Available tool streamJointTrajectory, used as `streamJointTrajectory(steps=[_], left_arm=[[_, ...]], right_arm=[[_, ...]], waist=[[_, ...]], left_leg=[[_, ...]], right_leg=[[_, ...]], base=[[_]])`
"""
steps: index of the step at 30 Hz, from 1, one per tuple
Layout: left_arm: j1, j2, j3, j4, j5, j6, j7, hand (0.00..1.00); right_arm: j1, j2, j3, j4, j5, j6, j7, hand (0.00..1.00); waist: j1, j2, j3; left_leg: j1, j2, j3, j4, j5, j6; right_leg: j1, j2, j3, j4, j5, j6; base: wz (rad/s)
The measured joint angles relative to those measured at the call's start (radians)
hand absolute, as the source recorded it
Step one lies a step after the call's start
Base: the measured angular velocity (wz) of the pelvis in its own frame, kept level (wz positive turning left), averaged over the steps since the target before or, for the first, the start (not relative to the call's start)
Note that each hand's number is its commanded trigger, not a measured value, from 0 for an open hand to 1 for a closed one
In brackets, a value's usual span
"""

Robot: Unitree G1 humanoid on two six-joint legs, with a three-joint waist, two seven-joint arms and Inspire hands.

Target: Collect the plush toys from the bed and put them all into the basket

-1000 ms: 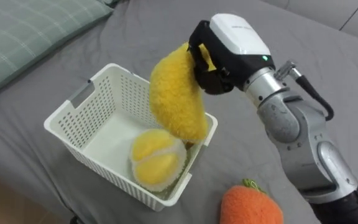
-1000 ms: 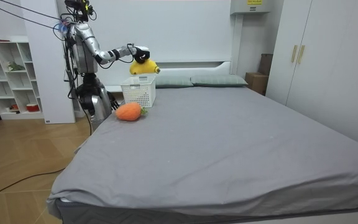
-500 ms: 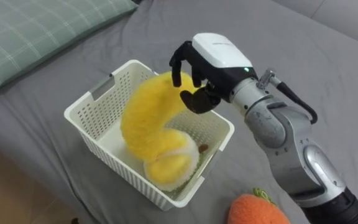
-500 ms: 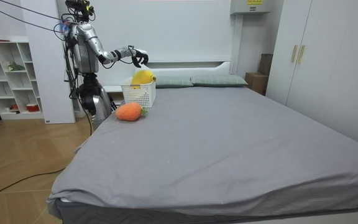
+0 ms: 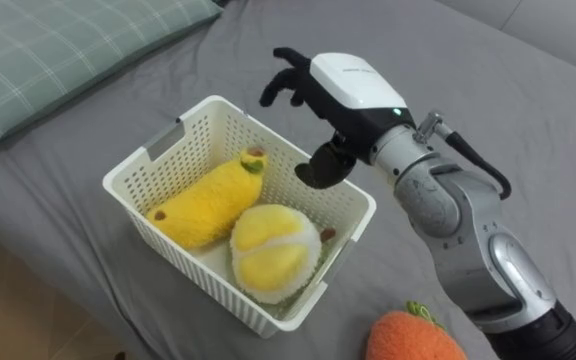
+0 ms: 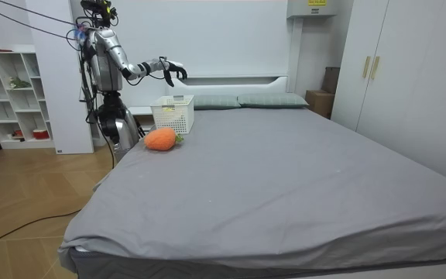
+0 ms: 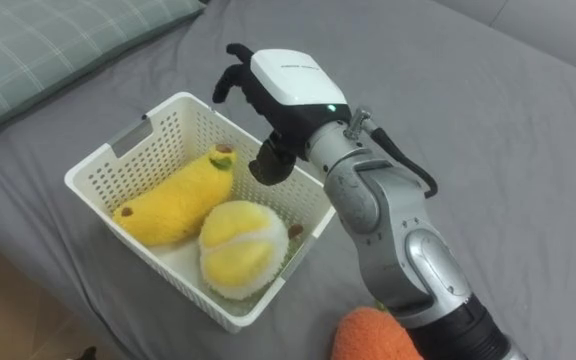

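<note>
room view: one basket (image 6: 173, 115), one carrot (image 6: 161, 139)

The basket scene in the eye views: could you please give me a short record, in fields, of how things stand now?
basket: white, slatted, standing on the grey bed
inside it: yellow banana toy and round yellow toy, side by side
outside it: orange carrot toy, on the bed on the robot's side of the basket
right hand: open, empty, above the basket's far rim
not yet collected: the carrot toy
</note>
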Motion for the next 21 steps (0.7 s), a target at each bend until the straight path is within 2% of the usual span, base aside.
streamJointTrajectory(steps=[5, 9, 12, 17, 21], left_arm=[[0.009, -0.017, 0.034, 0.002, -0.003, -0.002, 0.004, 0.0], [0.02, -0.018, 0.034, 0.001, -0.001, -0.002, 0.004, 0.0], [0.02, -0.018, 0.035, 0.001, -0.001, -0.002, 0.004, 0.0], [0.022, -0.018, 0.036, 0.013, -0.004, -0.004, 0.008, 0.0], [0.022, -0.03, 0.053, 0.013, -0.006, -0.008, 0.009, 0.0]], right_arm=[[0.0, -0.003, -0.029, 0.0, 0.004, -0.002, 0.0, 0.0], [0.003, -0.004, -0.089, 0.0, 0.007, -0.011, -0.001, 0.0], [0.025, -0.005, -0.146, -0.002, 0.006, -0.023, -0.009, 0.0], [0.048, -0.006, -0.201, -0.002, 0.006, -0.037, -0.036, 0.0], [0.083, -0.007, -0.232, -0.002, 0.011, -0.047, -0.071, 0.0]], waist=[[-0.012, 0.006, 0.0026], [-0.031, 0.011, 0.001], [-0.039, 0.016, -0.0029], [-0.083, 0.028, -0.0096], [-0.092, 0.028, -0.0118]], left_leg=[[0.0, 0.0, 0.001, 0.001, 0.0, 0.0], [-0.002, -0.001, 0.001, 0.003, 0.0, 0.0], [0.0, 0.0, 0.008, 0.002, 0.0, 0.0], [0.001, 0.001, 0.011, 0.003, 0.0, 0.0], [0.008, 0.004, 0.026, 0.002, 0.0, 0.0]], right_leg=[[0.001, 0.0, 0.003, -0.001, 0.0, 0.0], [0.0, -0.001, -0.001, 0.0, 0.0, 0.0], [-0.002, -0.002, 0.003, 0.001, 0.0, 0.0], [-0.002, 0.0, 0.006, 0.001, 0.0, 0.0], [0.0, 0.001, 0.018, 0.001, 0.0, 0.0]], base=[[0.0], [0.0], [-0.06], [-0.01], [-0.09]])
